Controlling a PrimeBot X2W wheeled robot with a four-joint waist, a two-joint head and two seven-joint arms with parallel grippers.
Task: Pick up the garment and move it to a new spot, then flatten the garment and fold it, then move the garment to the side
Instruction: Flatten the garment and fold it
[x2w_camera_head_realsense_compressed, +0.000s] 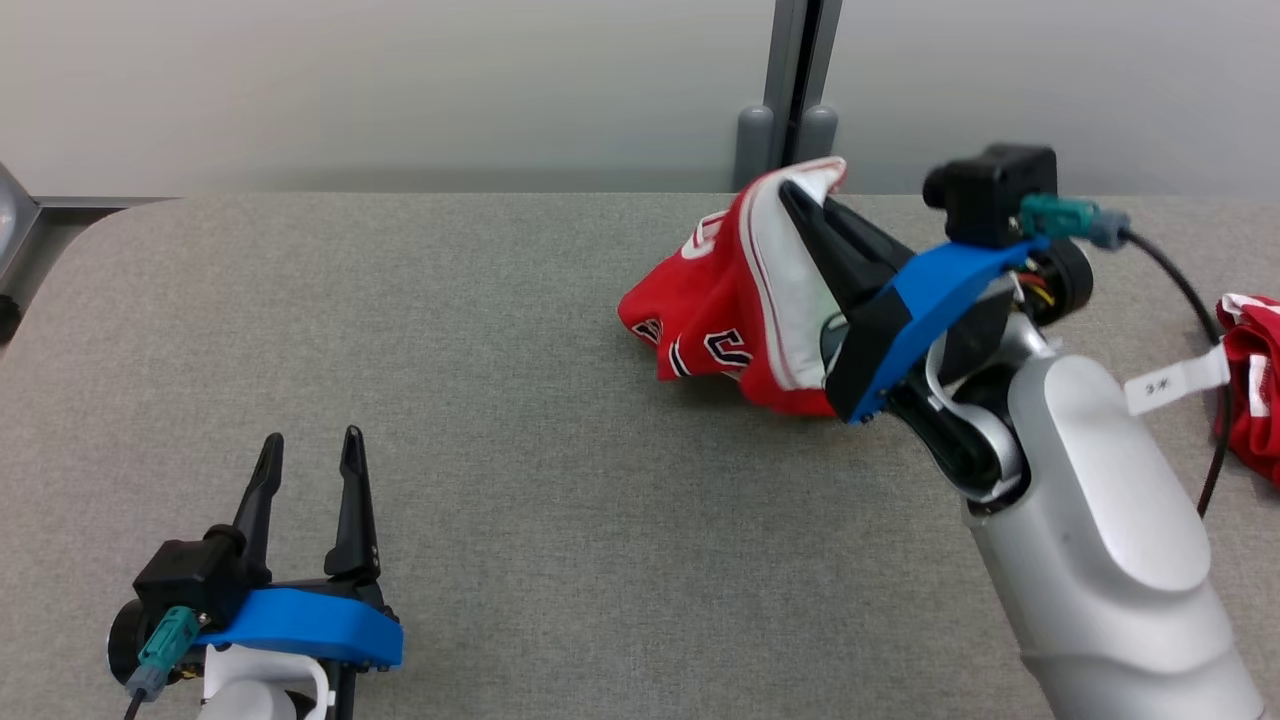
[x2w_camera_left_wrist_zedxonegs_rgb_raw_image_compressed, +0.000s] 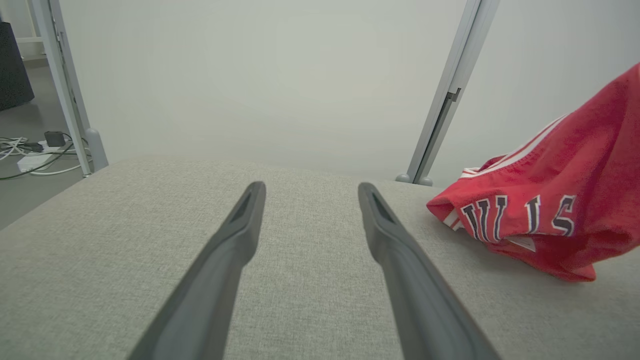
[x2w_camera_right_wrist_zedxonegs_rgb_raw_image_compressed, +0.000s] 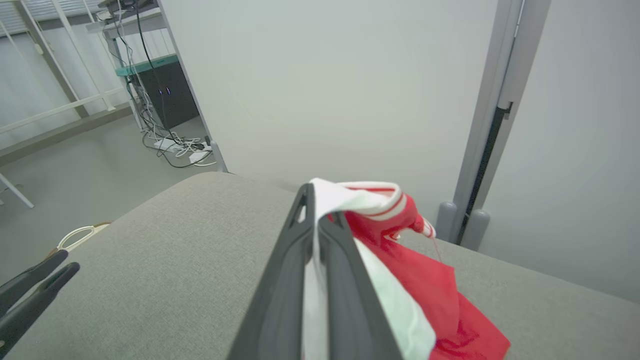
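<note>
Left jaws first: spread as wide as they go and empty, the two dark fingers (x2w_camera_head_realsense_compressed: 352, 500) sitting low over the near left of the desk (x2w_camera_head_realsense_compressed: 480, 380), nothing between them but grey fabric top. They are well apart from the action.

Across to the middle-right, and there's the garment (x2w_camera_head_realsense_compressed: 710, 300): a red jersey with dark lettering, bunched into a heap toward the far side of the desk. Its upper part is pulled up off the surface while the lower folds rest on it.

Now the right jaws: closed tight, and they have it! In the right wrist view a strip of the white trim (x2w_camera_right_wrist_zedxonegs_rgb_raw_image_compressed: 312, 300) is pinched flat between the fingers (x2w_camera_right_wrist_zedxonegs_rgb_raw_image_compressed: 280, 300), with red cloth spilling off to one side.

How will it handle? Light, soft and limp, by the look of it. I expect it to sag and trail from a single pinch, not hold any shape. The fabric looks smooth, so a thin fold could slide out. That stitched white band seems the thickest, surest place to hold. For flattening, I'd want both jaws on two separate corners.

Far right edge of the desk: another red cloth (x2w_camera_head_realsense_compressed: 1250, 390), lying apart.
</note>
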